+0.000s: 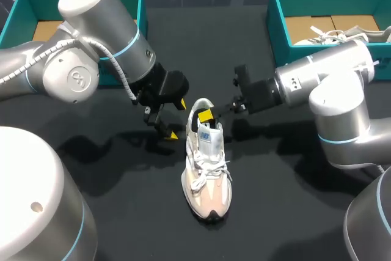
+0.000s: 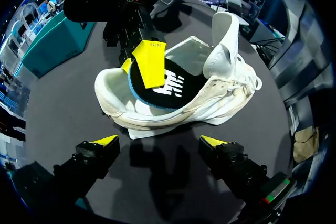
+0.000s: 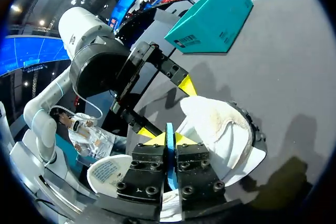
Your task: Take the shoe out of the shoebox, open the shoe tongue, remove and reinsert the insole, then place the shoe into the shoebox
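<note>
A white shoe (image 1: pixel 208 172) with a peach toe stands on the black table, toe toward the near edge. Its tongue (image 2: pixel 226 40) is pulled up. The black insole (image 2: pixel 168 90) with a blue edge lies in the shoe's opening. My right gripper (image 1: pixel 208 114) is at the heel, shut on the insole's thin heel edge (image 3: pixel 169 148), which shows between the closed fingers of the right gripper (image 3: pixel 169 139). Just left of the heel, my left gripper (image 1: pixel 168 128) stands open and empty. In its own view, the left gripper (image 2: pixel 160 141) has the shoe's side (image 2: pixel 210 108) right ahead of it.
A teal shoebox (image 1: pixel 24 4) stands at the back left behind my left arm. Another teal shoebox (image 1: pixel 281 10) at the back right holds a second white shoe (image 1: pixel 342 33). Dark bare table surrounds the shoe.
</note>
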